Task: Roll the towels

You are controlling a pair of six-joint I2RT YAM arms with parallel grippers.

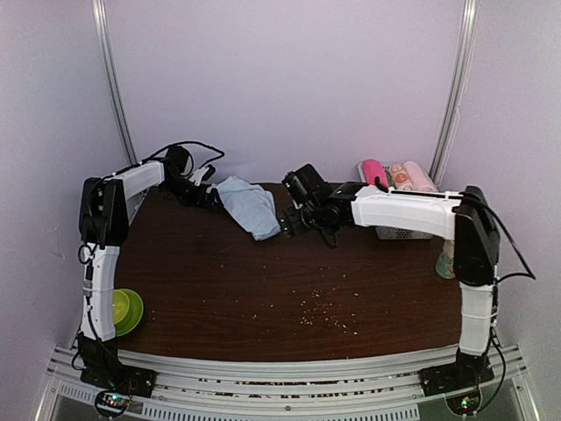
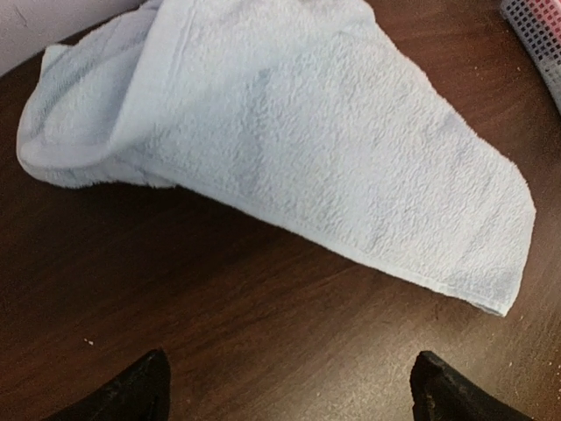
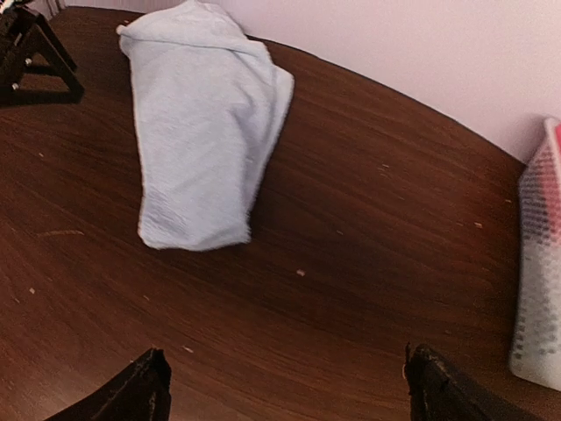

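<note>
A pale light blue towel (image 1: 248, 206) lies loosely folded and crumpled at the back of the dark wooden table (image 1: 263, 289). In the left wrist view the blue towel (image 2: 289, 149) fills the upper frame. My left gripper (image 1: 207, 195) sits just left of it, open (image 2: 289, 395), nothing between its fingers. My right gripper (image 1: 289, 221) hovers at the towel's right end, open (image 3: 285, 386), over bare wood a little short of the blue towel (image 3: 202, 132). A magenta-pink towel (image 1: 374, 171) sits rolled in a basket at the back right.
A white mesh basket (image 1: 405, 232) at the back right holds peach rolls (image 1: 410, 175) beside the pink one; its wall (image 3: 539, 281) stands right of my right gripper. A green bowl (image 1: 128, 310) sits at the table's left edge. Crumbs (image 1: 323, 314) dot the front middle.
</note>
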